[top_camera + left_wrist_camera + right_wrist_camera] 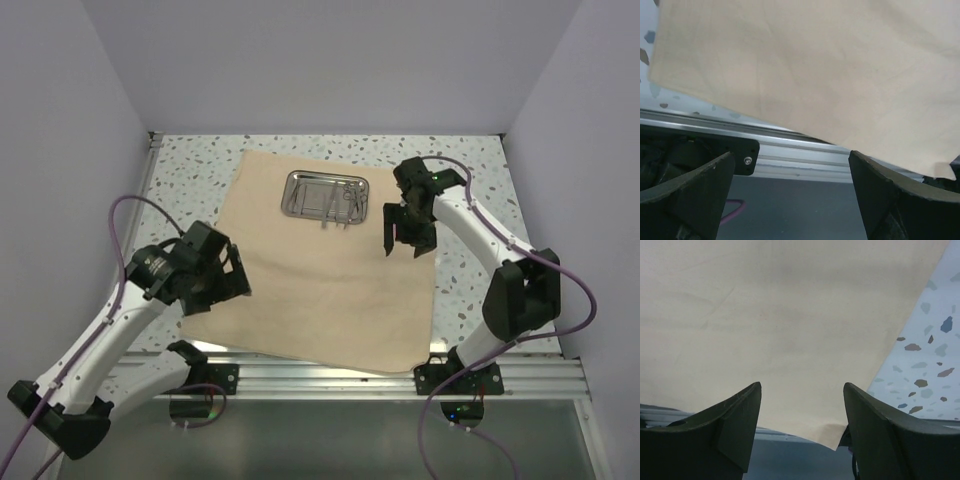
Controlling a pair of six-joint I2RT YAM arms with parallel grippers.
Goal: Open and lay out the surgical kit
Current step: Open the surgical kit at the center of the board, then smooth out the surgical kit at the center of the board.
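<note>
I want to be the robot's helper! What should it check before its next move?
1. Cloth wrap spread flat: ok.
2. Tray uncovered, sitting on the cloth: ok.
3. Instruments laid out on the cloth: not ok, they lie in the tray.
4. Left tool open and empty: ok.
5. Right tool open and empty, beside the tray: ok.
6. Number of instruments: cannot tell, too small.

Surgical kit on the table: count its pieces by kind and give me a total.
Beige cloth wrap: 1
Steel tray: 1
Silver instruments: at least 2, lying in the tray, too small to count exactly
Total: at least 4
</note>
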